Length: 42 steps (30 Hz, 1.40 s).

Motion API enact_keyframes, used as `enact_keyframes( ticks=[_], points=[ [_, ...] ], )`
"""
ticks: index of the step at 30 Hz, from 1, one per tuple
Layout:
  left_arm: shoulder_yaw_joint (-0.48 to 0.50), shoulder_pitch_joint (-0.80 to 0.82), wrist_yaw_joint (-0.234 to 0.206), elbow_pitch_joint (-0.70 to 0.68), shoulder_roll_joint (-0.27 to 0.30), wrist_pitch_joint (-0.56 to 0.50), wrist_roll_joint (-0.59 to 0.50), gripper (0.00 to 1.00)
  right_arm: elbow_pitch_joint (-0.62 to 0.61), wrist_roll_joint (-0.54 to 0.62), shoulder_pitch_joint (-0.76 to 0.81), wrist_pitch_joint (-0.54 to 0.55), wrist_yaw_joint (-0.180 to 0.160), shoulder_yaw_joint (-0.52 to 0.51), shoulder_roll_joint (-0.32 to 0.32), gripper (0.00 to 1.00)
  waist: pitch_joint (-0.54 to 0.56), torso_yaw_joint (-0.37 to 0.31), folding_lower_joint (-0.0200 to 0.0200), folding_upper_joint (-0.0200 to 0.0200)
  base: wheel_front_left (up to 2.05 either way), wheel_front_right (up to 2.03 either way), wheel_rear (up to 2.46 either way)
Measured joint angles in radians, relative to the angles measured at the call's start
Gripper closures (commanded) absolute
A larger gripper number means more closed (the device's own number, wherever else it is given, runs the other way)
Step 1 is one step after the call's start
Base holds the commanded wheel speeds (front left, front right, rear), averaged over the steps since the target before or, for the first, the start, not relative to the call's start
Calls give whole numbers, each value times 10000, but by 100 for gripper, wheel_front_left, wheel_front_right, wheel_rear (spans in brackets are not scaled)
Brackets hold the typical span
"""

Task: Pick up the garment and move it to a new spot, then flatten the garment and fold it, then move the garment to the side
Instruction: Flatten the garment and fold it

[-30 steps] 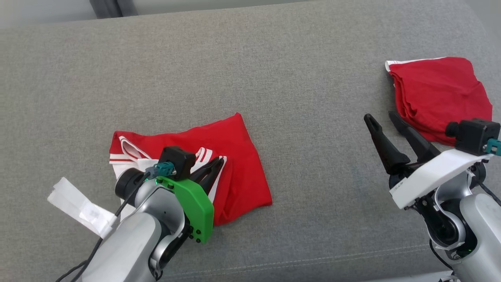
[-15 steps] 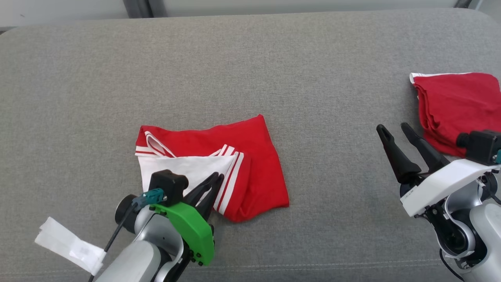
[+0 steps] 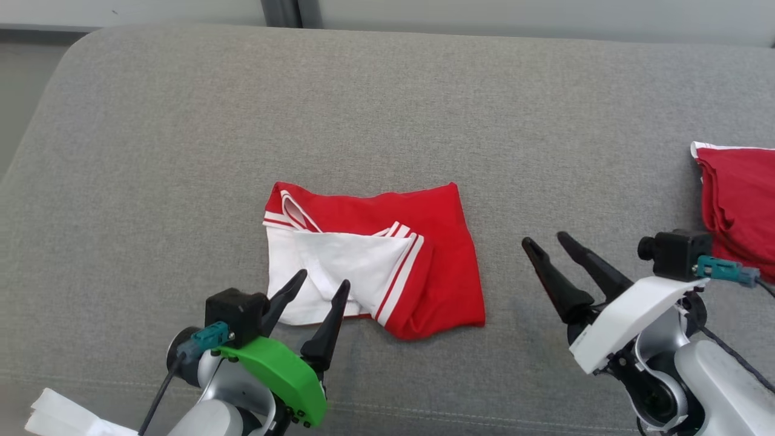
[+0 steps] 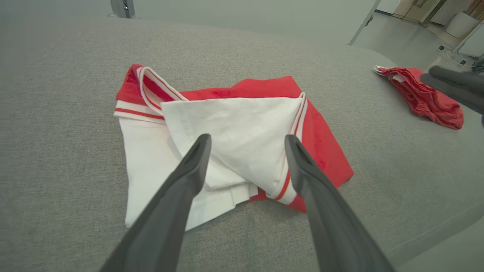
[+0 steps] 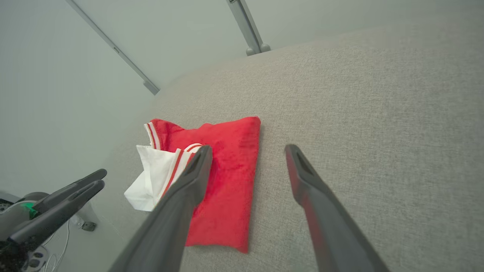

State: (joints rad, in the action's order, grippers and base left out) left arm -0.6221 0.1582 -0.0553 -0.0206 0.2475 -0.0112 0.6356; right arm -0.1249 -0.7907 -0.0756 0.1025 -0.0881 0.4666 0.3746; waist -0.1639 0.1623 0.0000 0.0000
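Having released the garment, left gripper agape.

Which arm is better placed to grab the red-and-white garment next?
Probably the left. The left gripper is open with its fingers over the garment's white near edge. The right gripper is open over bare grey cushion beside the garment's red side, apart from it.

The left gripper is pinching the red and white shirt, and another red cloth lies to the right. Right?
No: the left gripper is open over the red and white shirt, as the left wrist view shows. Another red cloth does lie to the right.
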Motion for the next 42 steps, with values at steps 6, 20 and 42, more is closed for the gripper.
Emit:
enact_keyframes(
  ticks=[6,20,42],
  points=[
    [104,-151,-173,-267,6,357,-272,0,265,-40,-4,100,69,472,-694,0,23,505,0,0,0,0,0],
    [261,-520,-286,-543,-12,740,-332,0,1524,-339,-494,130,56,395,-1365,0,-218,1392,0,0,0,0,0],
    [345,-726,-332,-698,-31,888,-330,0,3014,-531,-1304,499,174,685,-1873,0,-297,1704,0,0,0,0,0]
  ],
)
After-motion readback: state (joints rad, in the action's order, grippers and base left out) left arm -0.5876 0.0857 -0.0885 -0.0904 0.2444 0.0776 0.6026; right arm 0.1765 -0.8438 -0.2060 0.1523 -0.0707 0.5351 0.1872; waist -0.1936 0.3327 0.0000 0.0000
